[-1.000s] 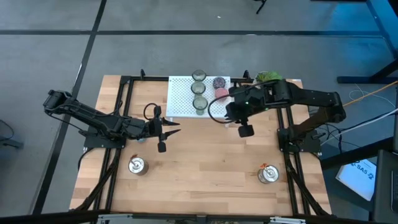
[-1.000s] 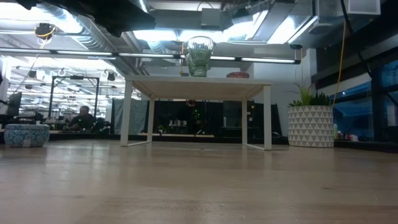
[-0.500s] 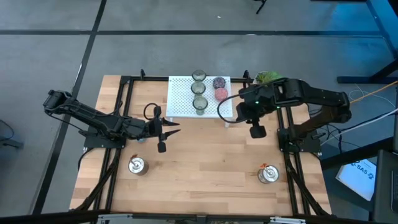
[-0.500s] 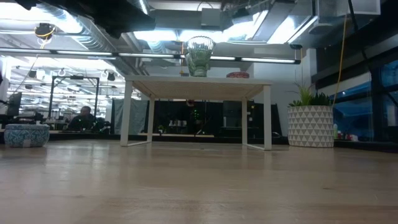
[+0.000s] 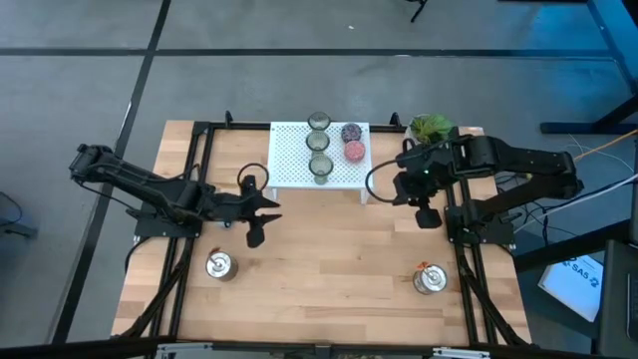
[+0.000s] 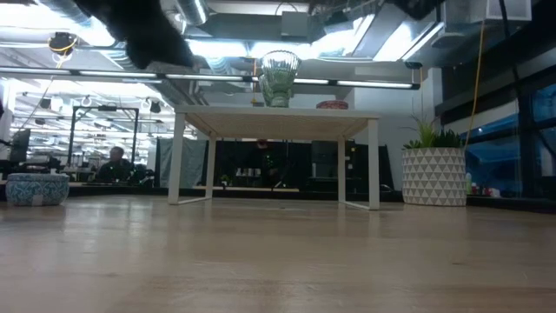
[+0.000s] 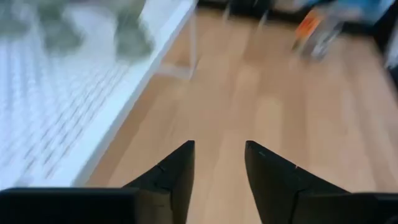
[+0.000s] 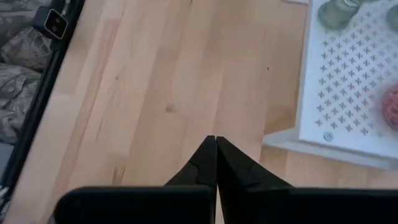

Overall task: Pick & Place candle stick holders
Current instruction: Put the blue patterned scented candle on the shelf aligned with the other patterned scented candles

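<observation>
right pincer [image 5: 365,186] now off rack [image 5: 289,160]

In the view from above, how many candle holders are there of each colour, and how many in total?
olive-clear glass holders: 3
purple holder: 1
pink holder: 1
silver holders: 2
Total: 7

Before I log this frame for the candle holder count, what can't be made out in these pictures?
- Blue holder: only a bowl-like shape at the low view's left edge; just a bit of blue under the left arm in the high view.
- Left wrist view: motion blur smears the glass holders on the white rack.
- Silver holders: too small overhead to make out fine detail.
- Low view: neither tool is fully in frame.
</observation>
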Tool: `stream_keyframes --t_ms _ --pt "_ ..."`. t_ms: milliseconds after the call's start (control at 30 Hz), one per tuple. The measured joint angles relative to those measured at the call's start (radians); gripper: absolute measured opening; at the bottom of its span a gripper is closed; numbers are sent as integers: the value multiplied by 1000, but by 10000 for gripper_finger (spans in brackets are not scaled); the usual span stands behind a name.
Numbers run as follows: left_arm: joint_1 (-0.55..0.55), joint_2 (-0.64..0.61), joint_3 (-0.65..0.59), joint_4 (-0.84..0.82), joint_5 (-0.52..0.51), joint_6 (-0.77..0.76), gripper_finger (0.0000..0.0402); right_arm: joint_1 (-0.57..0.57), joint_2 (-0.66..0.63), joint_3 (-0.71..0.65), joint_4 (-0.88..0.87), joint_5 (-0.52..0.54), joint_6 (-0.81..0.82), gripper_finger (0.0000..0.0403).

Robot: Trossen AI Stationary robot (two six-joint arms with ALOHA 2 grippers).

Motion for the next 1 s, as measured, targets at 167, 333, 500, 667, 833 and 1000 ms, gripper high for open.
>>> stream_keyframes --t_ms 167,333,500,667,833,1000 --pt "0 0 88 -285 3 -132 188 0 -21 -117 174 -3 -19 1" --pt "1 3 98 -389 74 -240 232 0 6 -159 288 -77 -19 3" --pt "0 48 98 -500 72 -302 258 10 41 -172 365 -147 -3 11" --pt "40 128 98 -546 144 -389 267 32 82 -196 391 -158 0 27" --pt "81 207 98 -648 252 -425 268 36 139 -202 411 -158 22 67" --pt "95 222 98 -731 299 -430 268 36 184 -202 444 -159 26 128"
